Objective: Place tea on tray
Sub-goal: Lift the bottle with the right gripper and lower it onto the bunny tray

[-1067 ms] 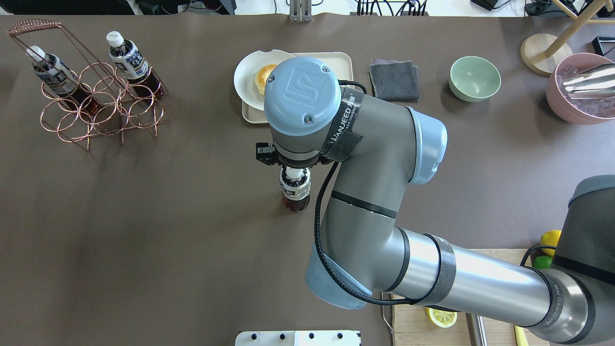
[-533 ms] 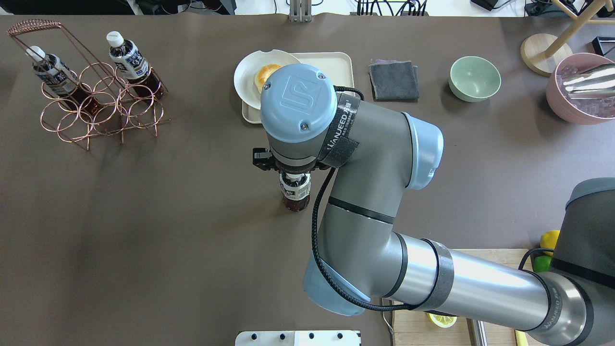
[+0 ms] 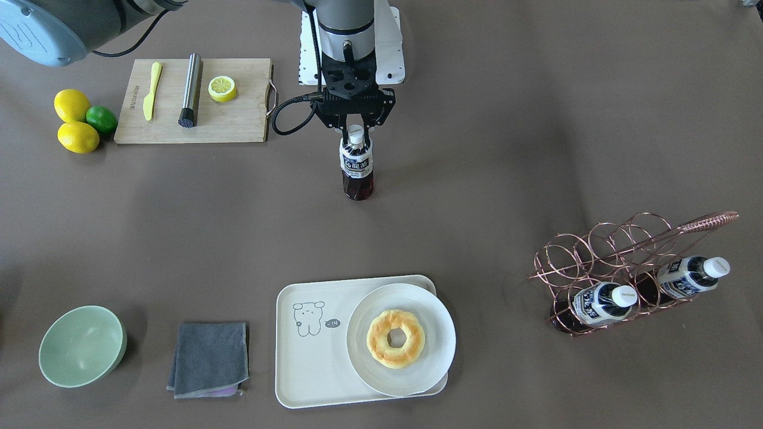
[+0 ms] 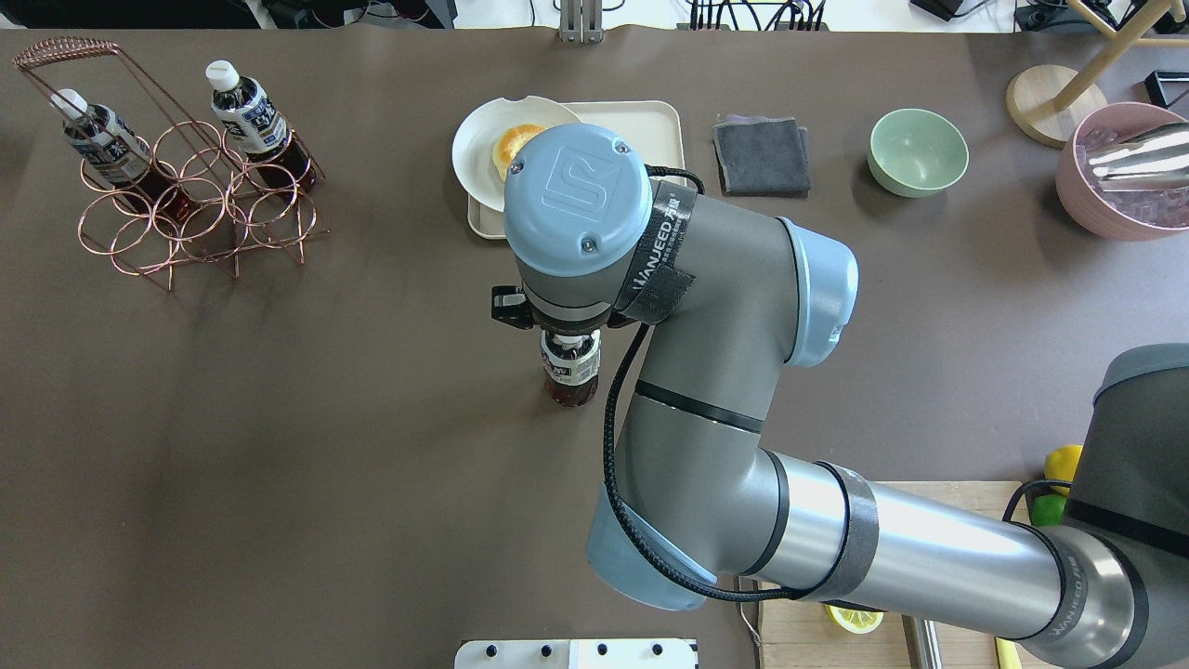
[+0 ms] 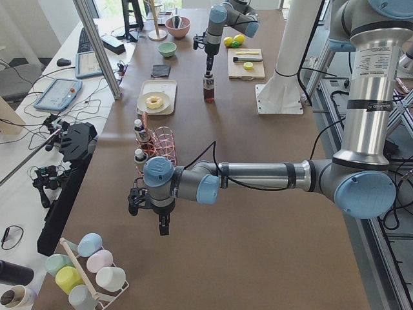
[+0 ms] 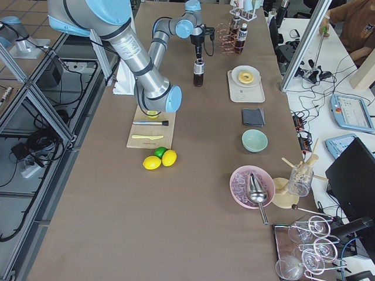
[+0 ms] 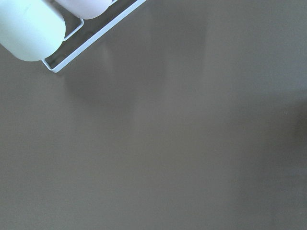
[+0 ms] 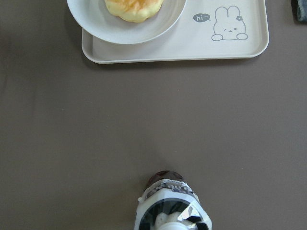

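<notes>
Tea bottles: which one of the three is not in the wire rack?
The tea standing alone mid-table, under the right tool; the other two sit in the copper rack.

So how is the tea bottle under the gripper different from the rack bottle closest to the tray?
The tea stands alone on the bare table; the rack bottle sits in a ring of the copper rack, beside another bottle. The right gripper is at the tea's cap; nothing is near the rack bottle's cap. Both have white caps, blue-and-white labels and dark tea.
</notes>
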{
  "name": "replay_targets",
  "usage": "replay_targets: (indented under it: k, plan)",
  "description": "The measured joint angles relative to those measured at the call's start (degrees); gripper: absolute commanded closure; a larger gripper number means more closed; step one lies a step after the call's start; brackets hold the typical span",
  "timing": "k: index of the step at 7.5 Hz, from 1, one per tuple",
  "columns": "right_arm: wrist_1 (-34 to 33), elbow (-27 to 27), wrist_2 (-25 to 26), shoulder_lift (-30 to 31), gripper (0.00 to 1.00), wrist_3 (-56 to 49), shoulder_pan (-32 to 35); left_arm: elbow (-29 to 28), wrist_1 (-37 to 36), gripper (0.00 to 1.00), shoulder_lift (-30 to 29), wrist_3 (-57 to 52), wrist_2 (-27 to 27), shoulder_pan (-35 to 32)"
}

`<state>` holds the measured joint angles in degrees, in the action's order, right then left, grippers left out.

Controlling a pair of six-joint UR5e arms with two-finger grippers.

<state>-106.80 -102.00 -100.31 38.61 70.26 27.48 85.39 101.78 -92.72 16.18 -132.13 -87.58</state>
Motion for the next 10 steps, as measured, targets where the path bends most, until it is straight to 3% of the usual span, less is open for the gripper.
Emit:
replay_targets:
  k: [4,7,10]
  plan:
    - [-0.5,-0.7,-0.7,-2.4,1.0,-0.5,3.6,-0.1,0.0,0.02,0.2,0.0,0.0,0.0]
    - [-3.4,0.6,-7.9,-2.8,1.0,-6.3,13.7,0.0,0.1,0.02,0.1,0.1,0.0,-0.2]
    - [-2.7,11.7,-12.5,-5.7,1.0,-16.6,22.1,0.0,0.1,0.02,0.0,0.2,0.0,-0.4]
